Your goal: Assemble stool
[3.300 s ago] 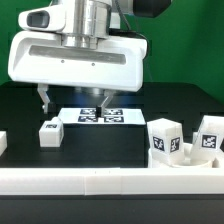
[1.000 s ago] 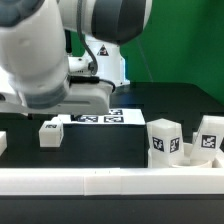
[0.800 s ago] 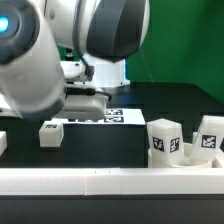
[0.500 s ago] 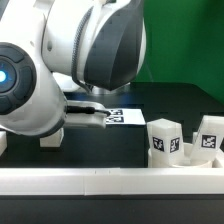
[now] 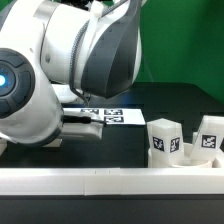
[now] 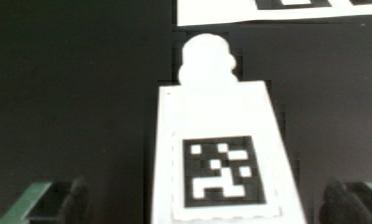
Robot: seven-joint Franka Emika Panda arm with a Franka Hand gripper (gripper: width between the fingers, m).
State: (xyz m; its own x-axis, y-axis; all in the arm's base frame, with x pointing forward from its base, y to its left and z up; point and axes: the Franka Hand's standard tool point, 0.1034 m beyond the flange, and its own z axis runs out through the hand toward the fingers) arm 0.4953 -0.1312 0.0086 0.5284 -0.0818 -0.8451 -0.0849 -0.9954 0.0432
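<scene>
In the wrist view a white stool leg [image 6: 215, 140] with a black-and-white tag lies flat on the black table, its rounded peg pointing away from the camera. My gripper [image 6: 201, 205] is open and straddles the leg's tagged end, with dark fingers [image 6: 50, 200] on each side and gaps to the leg. In the exterior view the arm [image 5: 60, 70] fills the exterior view's left and hides both the gripper and that leg. Two more tagged legs [image 5: 164, 138] [image 5: 210, 137] stand at the exterior view's right. The round seat is under them.
The marker board [image 5: 115, 117] lies on the table behind the arm; its edge shows in the wrist view [image 6: 272, 10]. A long white border rail [image 5: 120, 182] runs along the front of the table.
The arm has swung down and across the exterior view's left. It now covers the small leg that stood there in the open.
</scene>
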